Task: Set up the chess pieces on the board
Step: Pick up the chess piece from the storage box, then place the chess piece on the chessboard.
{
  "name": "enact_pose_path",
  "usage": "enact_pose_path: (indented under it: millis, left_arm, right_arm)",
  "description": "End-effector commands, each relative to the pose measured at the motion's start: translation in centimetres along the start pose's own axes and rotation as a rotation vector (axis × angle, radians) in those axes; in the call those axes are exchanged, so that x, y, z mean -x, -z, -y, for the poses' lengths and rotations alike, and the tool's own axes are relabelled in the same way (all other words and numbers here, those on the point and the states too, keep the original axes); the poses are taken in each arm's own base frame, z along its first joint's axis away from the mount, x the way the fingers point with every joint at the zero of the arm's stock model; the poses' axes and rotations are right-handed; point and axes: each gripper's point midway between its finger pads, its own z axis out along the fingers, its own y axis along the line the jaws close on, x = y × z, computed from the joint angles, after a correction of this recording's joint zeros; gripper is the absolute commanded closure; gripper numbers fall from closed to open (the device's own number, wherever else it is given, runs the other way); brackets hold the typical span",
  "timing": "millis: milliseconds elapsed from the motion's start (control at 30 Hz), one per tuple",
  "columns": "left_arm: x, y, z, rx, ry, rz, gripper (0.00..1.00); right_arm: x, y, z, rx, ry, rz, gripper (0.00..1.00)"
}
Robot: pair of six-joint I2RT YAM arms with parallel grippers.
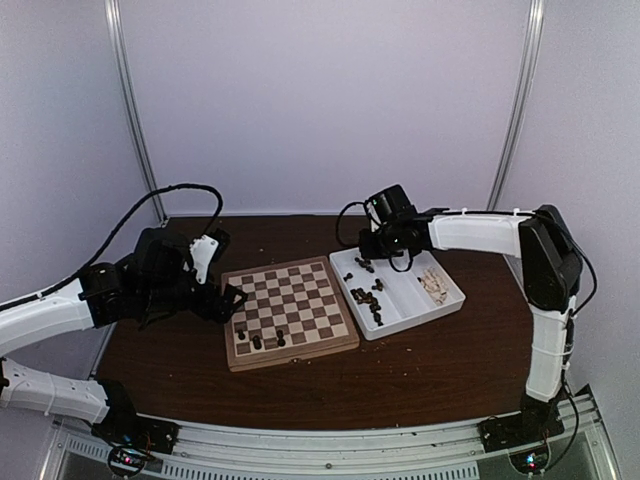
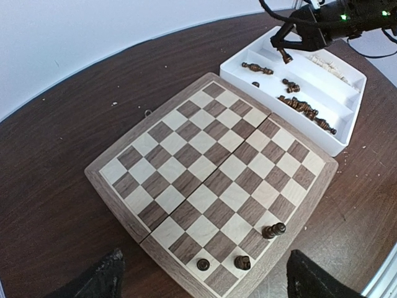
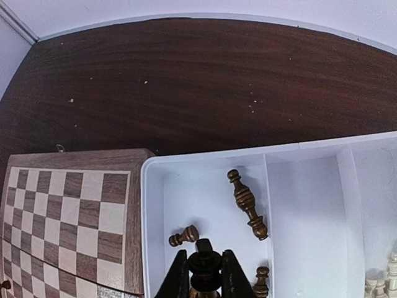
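The right gripper [image 3: 205,276] hung over the white tray [image 3: 152,205], at 3 o'clock from the board [image 2: 205,149], above the compartment nearest the board. Its fingers were pinching a dark chess piece [image 3: 205,264] near the top, seemingly so it would hang base-down and could be stood straight onto a square. More dark pieces [image 2: 304,107] lay on their sides in the tray's near compartment, while the pale pieces [image 1: 434,284] were heaped in the far one, keeping the colours apart. Only three dark pieces [image 2: 273,231] stood on the board, along its near row toward 7 o'clock in the overhead view, so the setup looked barely begun. The left gripper [image 1: 228,298] hovered spread wide and empty at the board's 9 o'clock edge, apparently waiting clear of the other arm's path.
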Motion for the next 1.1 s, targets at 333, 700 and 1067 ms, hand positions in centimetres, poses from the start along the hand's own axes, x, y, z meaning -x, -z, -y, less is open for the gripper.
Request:
enact_pose_path:
  millis: [333, 700, 1067]
  left_arm:
    - [4.0, -0.7, 2.9, -0.174, 0.143, 0.113, 0.09]
    - [6.6, -2.0, 5.6, -0.329, 0.208, 0.1, 0.09]
    - [6.7, -2.5, 6.0, -0.35, 0.235, 0.082, 0.1]
  right_arm:
    - [0.2, 8.2, -9.4, 0.679, 0.211, 0.315, 0.9]
    - [-4.3, 11.0, -13.8, 0.906, 0.312, 0.303, 0.92]
    - [-8.9, 9.5, -16.0, 0.747, 0.341, 0.268, 0.94]
